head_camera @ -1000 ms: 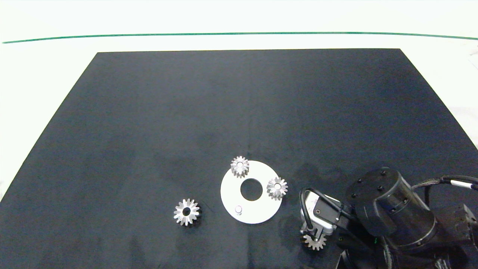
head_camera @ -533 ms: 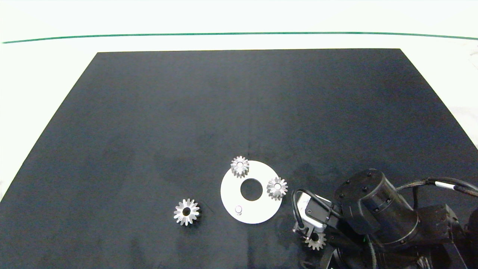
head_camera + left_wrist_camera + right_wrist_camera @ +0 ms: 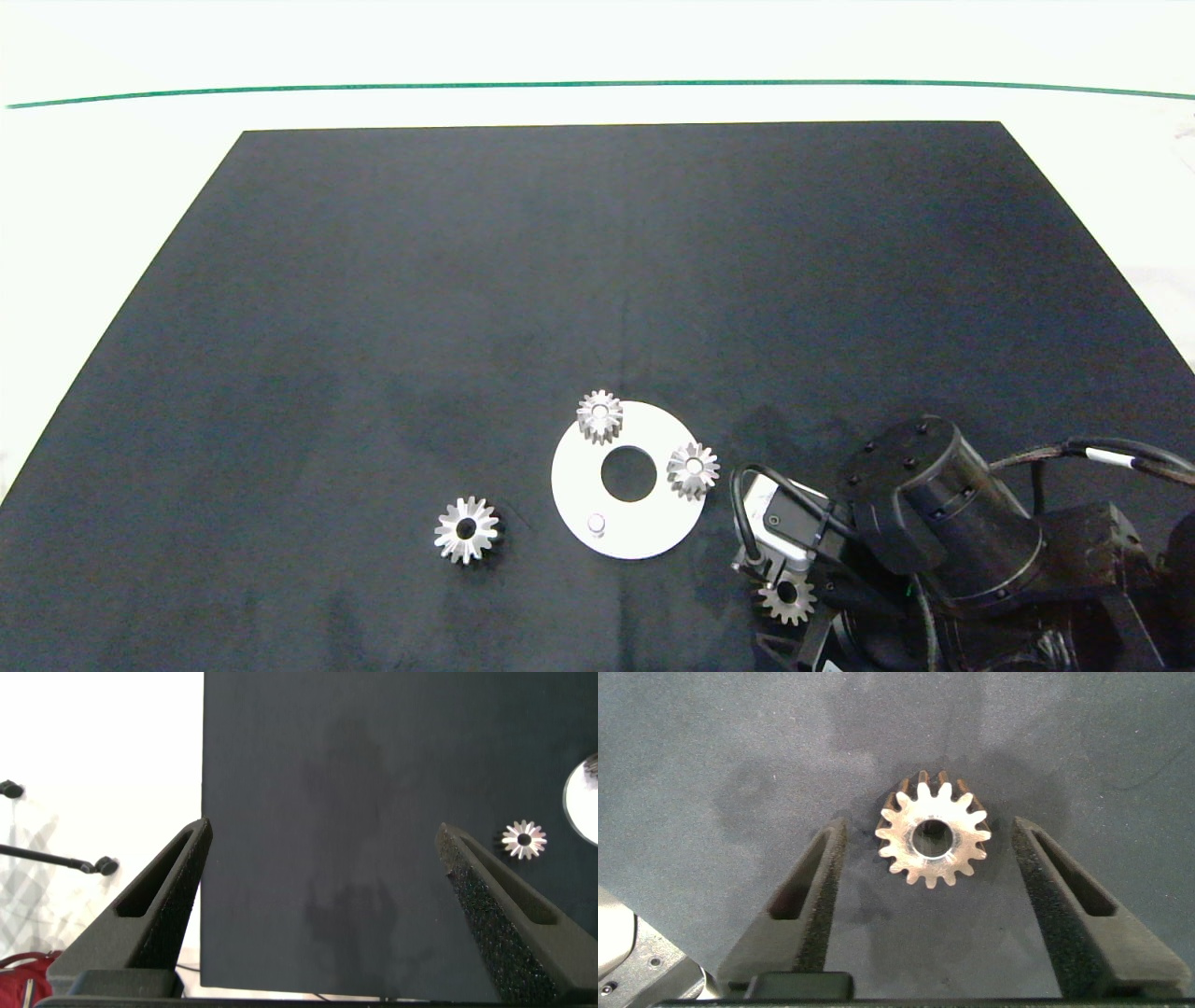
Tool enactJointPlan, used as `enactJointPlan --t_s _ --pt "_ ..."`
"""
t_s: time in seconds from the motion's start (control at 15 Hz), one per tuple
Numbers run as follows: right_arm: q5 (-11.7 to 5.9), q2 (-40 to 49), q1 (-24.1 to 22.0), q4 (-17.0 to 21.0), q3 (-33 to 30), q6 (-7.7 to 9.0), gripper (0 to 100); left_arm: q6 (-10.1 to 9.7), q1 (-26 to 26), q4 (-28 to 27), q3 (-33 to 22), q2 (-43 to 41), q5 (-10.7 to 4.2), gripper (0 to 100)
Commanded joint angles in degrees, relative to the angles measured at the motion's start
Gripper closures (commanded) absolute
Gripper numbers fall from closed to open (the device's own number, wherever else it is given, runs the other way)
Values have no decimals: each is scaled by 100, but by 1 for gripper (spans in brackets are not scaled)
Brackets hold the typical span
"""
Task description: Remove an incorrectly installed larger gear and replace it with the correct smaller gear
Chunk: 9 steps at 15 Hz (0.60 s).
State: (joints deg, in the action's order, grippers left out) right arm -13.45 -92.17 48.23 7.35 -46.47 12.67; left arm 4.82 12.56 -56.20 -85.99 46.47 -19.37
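The larger gear point(image 3: 466, 529), star-like with long pointed teeth, lies on the black mat left of the white disc point(image 3: 569, 485); the left wrist view also shows this gear point(image 3: 523, 840). The smaller gear point(image 3: 787, 597) lies flat on the mat right of the disc, under my right arm point(image 3: 943, 523). In the right wrist view my right gripper point(image 3: 929, 831) is open, one finger on each side of the smaller gear point(image 3: 934, 840), touching neither. My left gripper point(image 3: 322, 831) is open over the mat's left part, holding nothing.
Two small blunt-toothed gears point(image 3: 599, 415) point(image 3: 693, 469) sit on the white disc, which has a round centre hole and one bare peg point(image 3: 597, 525). The black mat point(image 3: 597, 280) stretches far back; white table surrounds it.
My right arm has shifted a little left and settled over the smaller gear. The gears and the disc have stayed put.
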Motion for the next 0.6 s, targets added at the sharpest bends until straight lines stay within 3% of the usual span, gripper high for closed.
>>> enactJointPlan --t_s 0.07,0.6 --pt "0 15 -6 3 -2 -1 38 2 1 -32 4 2 -14 0" --pt "9 -2 -15 12 24 -1 53 19 1 -32 4 -42 -14 0"
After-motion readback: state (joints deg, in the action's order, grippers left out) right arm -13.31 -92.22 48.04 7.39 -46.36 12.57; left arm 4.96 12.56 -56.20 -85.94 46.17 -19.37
